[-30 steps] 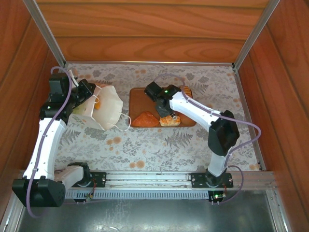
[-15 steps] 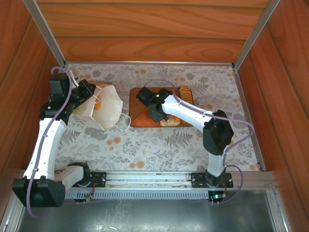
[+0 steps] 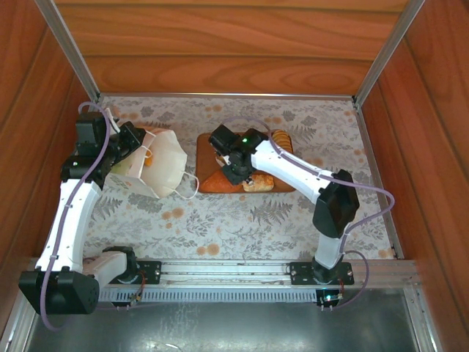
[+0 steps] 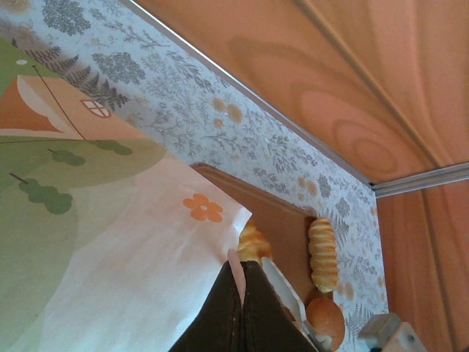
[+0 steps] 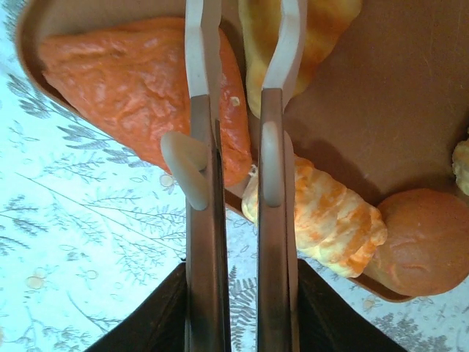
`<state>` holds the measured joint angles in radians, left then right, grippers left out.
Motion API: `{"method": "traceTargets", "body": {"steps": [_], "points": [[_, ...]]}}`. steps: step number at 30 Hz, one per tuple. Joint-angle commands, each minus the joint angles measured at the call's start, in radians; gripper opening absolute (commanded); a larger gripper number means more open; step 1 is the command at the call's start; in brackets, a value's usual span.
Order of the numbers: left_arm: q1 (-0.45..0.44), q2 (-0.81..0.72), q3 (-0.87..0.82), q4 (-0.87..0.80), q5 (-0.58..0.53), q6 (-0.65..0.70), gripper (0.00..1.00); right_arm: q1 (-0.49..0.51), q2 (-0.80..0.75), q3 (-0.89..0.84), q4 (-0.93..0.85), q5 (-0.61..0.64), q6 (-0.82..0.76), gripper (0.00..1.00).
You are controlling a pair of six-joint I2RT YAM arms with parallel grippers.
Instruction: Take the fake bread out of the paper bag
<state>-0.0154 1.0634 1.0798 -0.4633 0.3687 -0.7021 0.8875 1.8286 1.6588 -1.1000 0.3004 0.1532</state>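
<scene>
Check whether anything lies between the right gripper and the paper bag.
Yes. Between the right gripper over the board and the paper bag, held by the left gripper, lie the board's left part, with the orange triangular piece on it, and a strip of tablecloth.

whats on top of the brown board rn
On the board: an orange triangular piece, a ridged roll, a round bun and a pale yellow piece. From above, the right arm covers the board's middle, so more may lie there.
</scene>
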Motion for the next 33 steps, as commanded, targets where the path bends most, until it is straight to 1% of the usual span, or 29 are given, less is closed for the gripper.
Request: {"method": "traceTargets", "body": {"steps": [1, 5, 9, 14, 16, 21, 27, 29, 33], "points": [[-0.005, -0.019, -0.008, 0.013, -0.001, 0.024, 0.0, -0.036, -0.049, 0.019, 0.006, -0.048, 0.055, 0.36], [-0.005, -0.021, -0.009, 0.014, -0.001, 0.024, 0.0, -0.078, -0.043, 0.033, 0.006, -0.123, 0.101, 0.39], [-0.004, -0.023, -0.009, 0.013, 0.002, 0.024, 0.0, -0.117, 0.006, 0.077, -0.027, -0.224, 0.124, 0.43], [-0.004, -0.028, -0.011, 0.013, 0.007, 0.026, 0.0, -0.134, 0.085, 0.15, -0.091, -0.213, 0.137, 0.47], [-0.003, -0.029, -0.01, 0.014, 0.007, 0.027, 0.0, -0.136, 0.109, 0.168, -0.097, -0.24, 0.127, 0.48], [-0.004, -0.028, -0.011, 0.014, 0.009, 0.029, 0.0, -0.139, 0.171, 0.207, -0.145, -0.201, 0.128, 0.49], [-0.003, -0.026, -0.011, 0.014, 0.01, 0.031, 0.0, -0.142, 0.159, 0.214, -0.136, -0.167, 0.128, 0.39], [-0.004, -0.024, -0.011, 0.014, 0.013, 0.031, 0.0, -0.146, 0.156, 0.224, -0.145, -0.156, 0.131, 0.32], [-0.004, -0.021, -0.009, 0.014, 0.016, 0.03, 0.0, -0.158, 0.136, 0.216, -0.133, -0.145, 0.133, 0.32]]}}
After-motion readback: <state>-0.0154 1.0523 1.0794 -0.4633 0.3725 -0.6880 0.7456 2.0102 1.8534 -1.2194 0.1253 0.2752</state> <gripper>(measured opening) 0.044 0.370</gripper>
